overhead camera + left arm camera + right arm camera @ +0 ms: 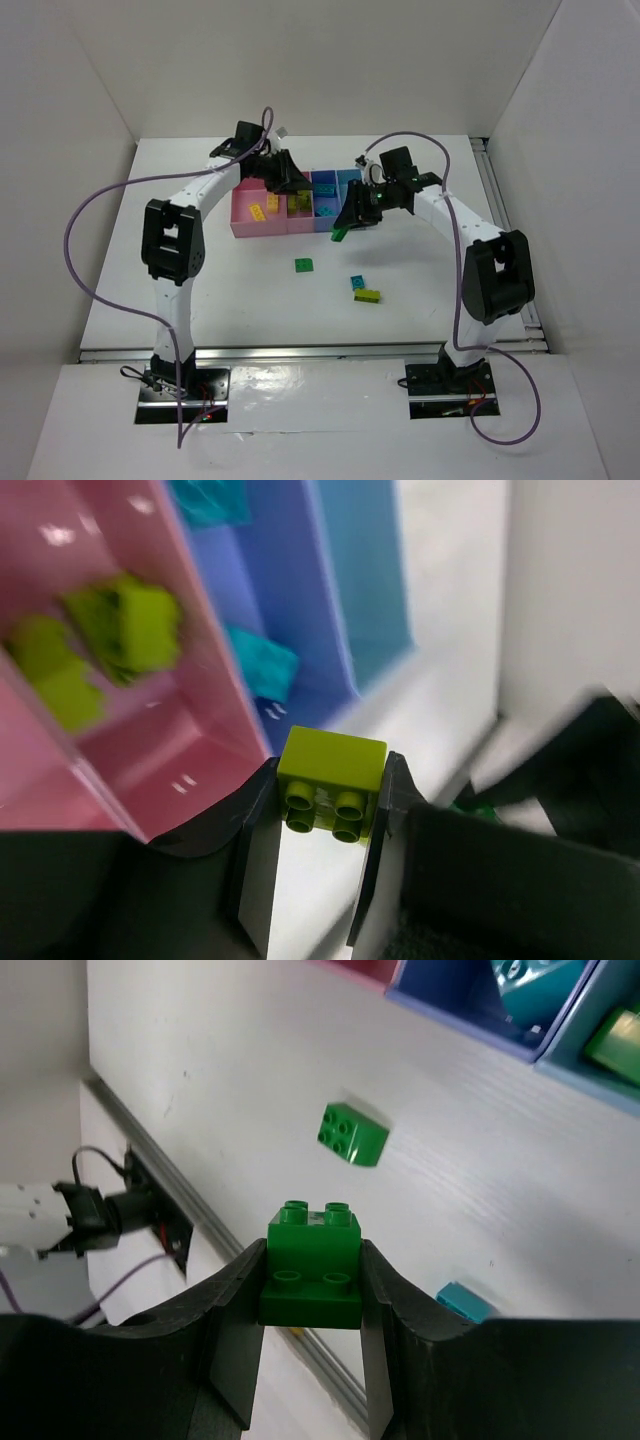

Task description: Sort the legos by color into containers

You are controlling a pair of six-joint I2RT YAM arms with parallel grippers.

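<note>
My left gripper (328, 798) is shut on a lime lego (332, 764), held above the row of containers (245, 228) near the wall between a pink bin (150, 770) and the blue-violet bin (290, 590). That pink bin holds lime legos (130, 628). Cyan legos (262, 665) lie in the blue-violet bin. My right gripper (312, 1260) is shut on a dark green lego (312, 1238), hovering over the table just in front of the light blue bin (350, 180). Loose on the table lie a green lego (303, 265), a cyan one (358, 283) and a lime one (367, 296).
Yellow legos (262, 208) lie in the leftmost pink bin. White walls close the table on the left, back and right. A metal rail (300, 350) runs along the near edge. Purple cables loop off both arms.
</note>
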